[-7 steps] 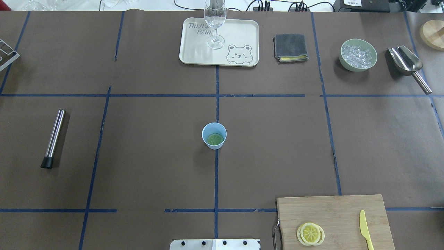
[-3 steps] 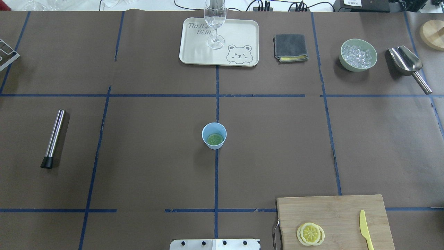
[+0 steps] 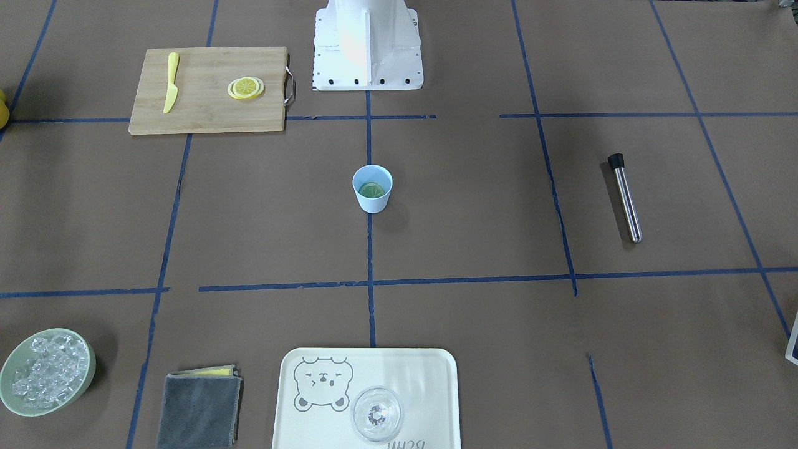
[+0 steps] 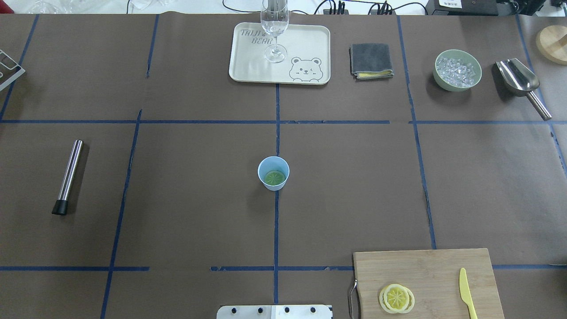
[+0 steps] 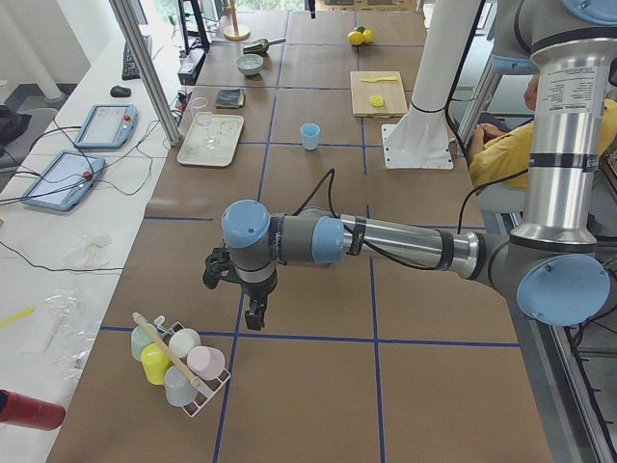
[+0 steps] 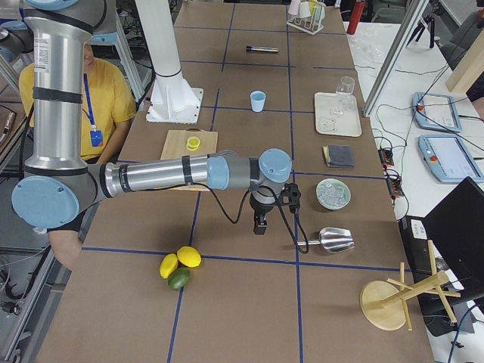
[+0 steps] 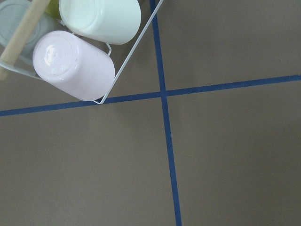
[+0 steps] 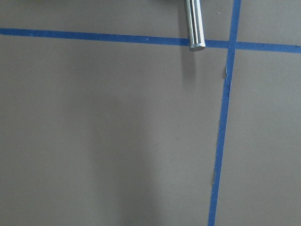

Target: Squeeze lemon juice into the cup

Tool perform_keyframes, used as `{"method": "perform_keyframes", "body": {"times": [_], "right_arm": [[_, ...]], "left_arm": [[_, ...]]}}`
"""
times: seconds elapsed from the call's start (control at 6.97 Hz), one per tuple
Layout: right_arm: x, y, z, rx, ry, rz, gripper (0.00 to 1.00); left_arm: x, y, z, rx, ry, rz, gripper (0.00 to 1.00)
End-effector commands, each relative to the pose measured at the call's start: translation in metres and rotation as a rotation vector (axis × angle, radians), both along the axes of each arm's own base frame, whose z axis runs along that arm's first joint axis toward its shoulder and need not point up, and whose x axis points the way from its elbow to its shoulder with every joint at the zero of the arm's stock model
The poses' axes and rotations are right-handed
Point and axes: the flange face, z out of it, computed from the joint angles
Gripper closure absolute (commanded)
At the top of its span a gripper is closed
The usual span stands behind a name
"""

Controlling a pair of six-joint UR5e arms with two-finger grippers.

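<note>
The cup [image 4: 273,173] stands upright in the middle of the worktop [image 4: 354,186], on a blue tape line [image 4: 276,230], with a green citrus slice [image 4: 274,178] lying in its bottom. The lemon [image 4: 395,297] lies flat on the wooden cutting board [image 4: 425,268] at the robot's right, overlapping a second slice, well apart from the cup. The left arm's fingers [image 5: 255,316] hang beside a rack of cups [image 5: 178,362], and the right arm's fingers [image 6: 260,224] hang near a metal scoop [image 6: 329,240]. Both pairs are wide open.
</note>
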Motion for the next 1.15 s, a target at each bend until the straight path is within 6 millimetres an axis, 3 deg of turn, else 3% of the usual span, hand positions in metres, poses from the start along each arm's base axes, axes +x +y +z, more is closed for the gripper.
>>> {"method": "perform_keyframes", "body": {"times": [0.0, 0.43, 1.0], "right_arm": [[0.0, 0.0, 0.001, -0.004, 0.0, 0.0, 0.0], [0.001, 0.006, 0.014, -0.026, 0.005, -0.003, 0.0], [0.0, 0.005, 0.012, -0.022, 0.002, -0.004, 0.0]], "left_arm": [[0.0, 0.006, 0.004, -0.006, -0.002, 0.0, 0.0], [0.0, 0.005, 0.005, 0.0, -0.006, 0.004, 0.0], [0.0, 0.006, 0.006, -0.004, -0.003, 0.002, 0.0]]}}
